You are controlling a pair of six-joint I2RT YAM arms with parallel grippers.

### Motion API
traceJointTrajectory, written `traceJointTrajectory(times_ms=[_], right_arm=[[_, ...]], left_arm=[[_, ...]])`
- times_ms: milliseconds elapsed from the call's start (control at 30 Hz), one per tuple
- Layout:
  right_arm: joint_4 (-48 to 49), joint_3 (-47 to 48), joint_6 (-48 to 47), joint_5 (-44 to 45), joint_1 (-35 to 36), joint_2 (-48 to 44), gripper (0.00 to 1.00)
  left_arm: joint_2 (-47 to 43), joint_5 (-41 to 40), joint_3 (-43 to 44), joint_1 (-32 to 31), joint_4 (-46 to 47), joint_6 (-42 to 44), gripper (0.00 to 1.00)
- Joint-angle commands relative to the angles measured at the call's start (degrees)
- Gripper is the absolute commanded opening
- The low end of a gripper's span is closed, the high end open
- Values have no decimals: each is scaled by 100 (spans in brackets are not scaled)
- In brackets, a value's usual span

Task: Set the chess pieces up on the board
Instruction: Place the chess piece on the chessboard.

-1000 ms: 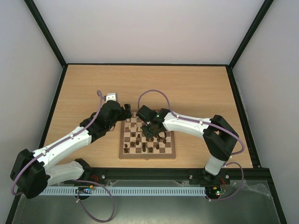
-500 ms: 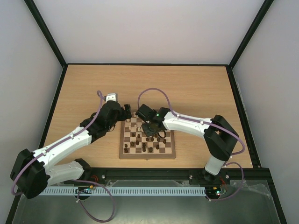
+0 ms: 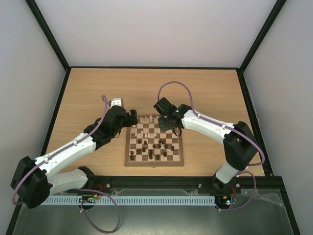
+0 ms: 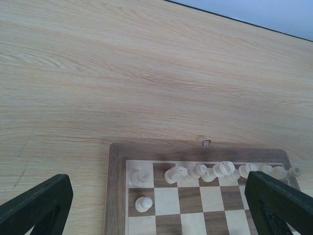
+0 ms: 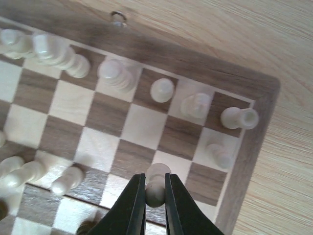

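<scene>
The board (image 3: 154, 163) lies between the two arms, with dark pieces (image 3: 157, 146) scattered over its near half. My right gripper (image 3: 173, 128) hovers over the far right corner, shut on a pale cream pawn (image 5: 156, 186) held above the board (image 5: 252, 147). Pale pieces (image 5: 115, 71) stand along the far row there, one pawn (image 5: 218, 154) sits by the right edge, and some pale pieces (image 5: 66, 180) stand upright at the left. My left gripper (image 3: 133, 117) is wide open (image 4: 156, 215) over the far left corner of the board (image 4: 117, 196), above a pale pawn (image 4: 143, 203) and the back row (image 4: 198, 170).
Bare wooden tabletop (image 3: 146, 88) stretches beyond the board to the black frame. A small metal clasp (image 4: 206, 143) sits on the board's far edge. A white block (image 3: 116, 102) on the left wrist stands just behind the left gripper.
The right arm has swung from the board's middle to its far right corner, carrying the pale pawn in its closed fingers. The left arm has stayed still and open.
</scene>
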Motion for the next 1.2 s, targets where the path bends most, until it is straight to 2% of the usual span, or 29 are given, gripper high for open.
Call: traceJointTrajectory(times_ms=[0, 333, 1000, 1100, 1167], right_arm=[[66, -159, -76, -38, -220, -7, 10], [375, -297, -158, -325, -514, 238, 10], [544, -301, -195, -457, -669, 570, 10], [550, -295, -204, -463, -677, 599, 11], [545, -289, -203, -454, -673, 613, 15]], left_arm=[[-72, -20, -42, 27, 82, 9, 100], [-54, -16, -47, 27, 91, 8, 99], [-53, -11, -51, 30, 96, 20, 99], [-58, -7, -49, 34, 100, 16, 100], [-54, -2, -48, 36, 100, 19, 99]])
